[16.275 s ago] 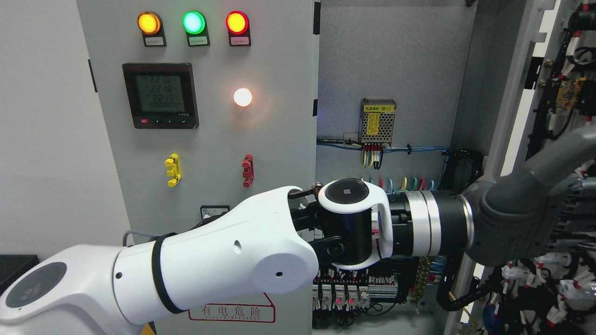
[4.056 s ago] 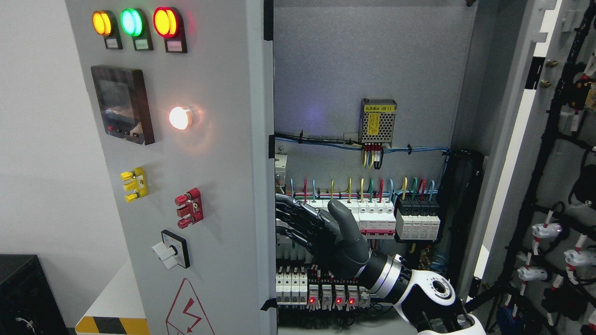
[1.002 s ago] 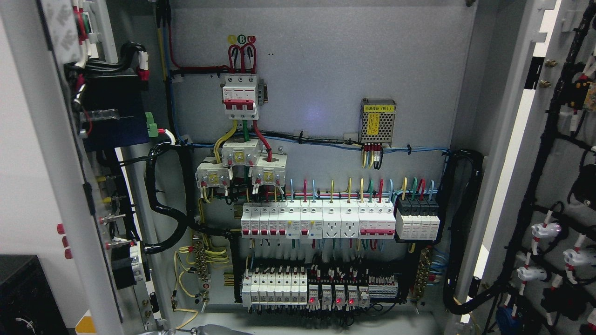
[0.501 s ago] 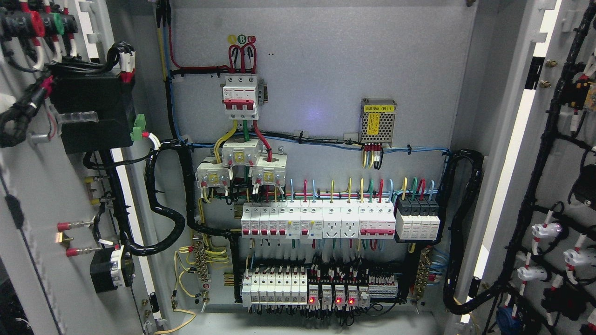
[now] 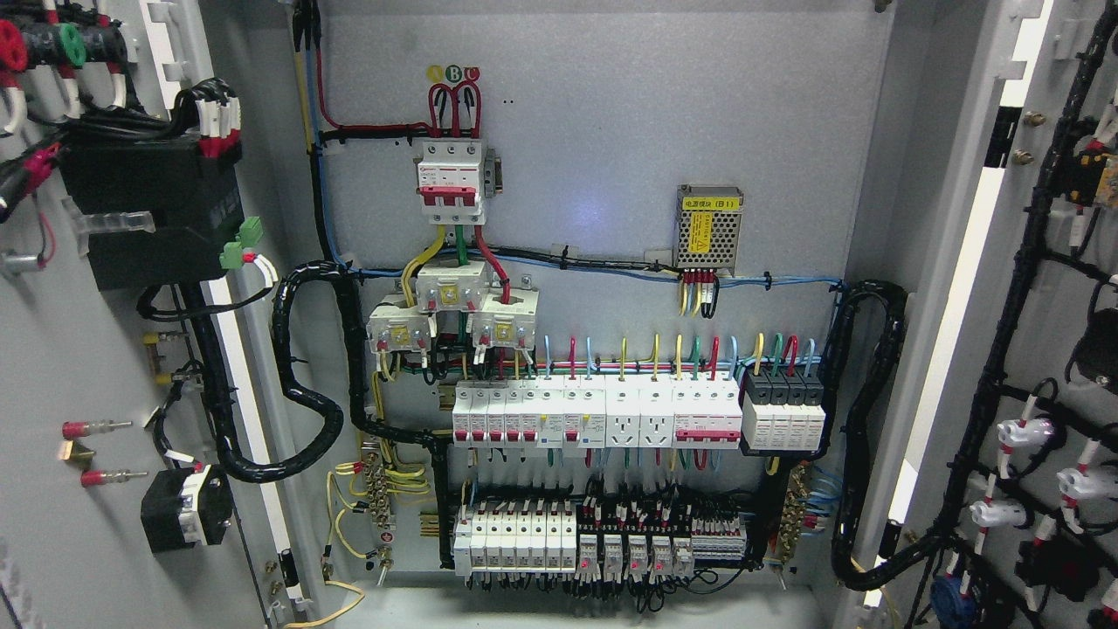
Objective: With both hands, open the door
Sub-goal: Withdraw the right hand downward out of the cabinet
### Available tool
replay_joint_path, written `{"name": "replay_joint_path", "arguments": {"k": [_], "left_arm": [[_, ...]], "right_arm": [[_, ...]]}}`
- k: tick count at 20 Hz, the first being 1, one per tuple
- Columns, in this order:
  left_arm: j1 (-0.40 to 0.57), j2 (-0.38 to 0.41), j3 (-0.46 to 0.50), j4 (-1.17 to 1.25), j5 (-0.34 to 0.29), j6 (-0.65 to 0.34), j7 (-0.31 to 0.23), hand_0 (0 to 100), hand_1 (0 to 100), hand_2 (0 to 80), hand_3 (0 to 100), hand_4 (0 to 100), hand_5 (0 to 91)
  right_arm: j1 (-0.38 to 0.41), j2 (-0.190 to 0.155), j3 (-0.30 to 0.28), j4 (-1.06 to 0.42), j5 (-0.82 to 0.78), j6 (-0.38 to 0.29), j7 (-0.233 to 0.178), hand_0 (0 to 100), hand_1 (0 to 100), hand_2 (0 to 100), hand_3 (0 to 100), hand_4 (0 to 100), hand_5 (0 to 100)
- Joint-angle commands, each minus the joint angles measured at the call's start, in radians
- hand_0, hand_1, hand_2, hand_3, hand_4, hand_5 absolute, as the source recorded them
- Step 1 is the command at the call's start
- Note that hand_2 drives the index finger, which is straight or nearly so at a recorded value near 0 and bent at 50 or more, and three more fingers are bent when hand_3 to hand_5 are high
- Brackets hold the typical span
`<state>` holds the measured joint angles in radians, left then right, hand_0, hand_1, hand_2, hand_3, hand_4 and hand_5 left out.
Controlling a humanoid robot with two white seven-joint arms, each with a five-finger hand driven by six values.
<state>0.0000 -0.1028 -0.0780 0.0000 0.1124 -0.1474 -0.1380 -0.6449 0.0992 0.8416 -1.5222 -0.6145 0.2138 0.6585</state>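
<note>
Neither robot hand shows in the head view, so whether the fingers are spread, pressed together or pinching anything cannot be told. Left of the row of white breakers (image 5: 594,418), the left door (image 5: 79,349) stands swung wide, its wired inner face turned to the camera, a black box (image 5: 148,214) mounted high on it. Right of the breakers, the right door (image 5: 1048,349) stands wide as well. Above the breakers' right end sits a small perforated power supply (image 5: 709,229).

Cabinet back panel (image 5: 611,157) – matt grey painted metal; breakers (image 5: 594,418) – glossy white plastic; cable sheath (image 5: 306,411) – black ribbed.
</note>
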Motion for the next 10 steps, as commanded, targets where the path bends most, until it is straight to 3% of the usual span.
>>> {"name": "replay_joint_path", "arguments": {"k": [1,10], "left_arm": [[0.005,0.000,0.000,-0.001,-0.002,0.000,0.000,0,0,0.0,0,0,0.0],[0.006,-0.002,-0.002,0.006,0.004,0.003,-0.002,0,0,0.0,0,0,0.0]], "right_arm": [[0.001,0.010,-0.030,0.013,-0.001,-0.002,0.000,0,0,0,0,0,0],[0.054,-0.091,-0.291,0.093,-0.001,-0.013,0.000,0,0,0,0,0,0]]}}
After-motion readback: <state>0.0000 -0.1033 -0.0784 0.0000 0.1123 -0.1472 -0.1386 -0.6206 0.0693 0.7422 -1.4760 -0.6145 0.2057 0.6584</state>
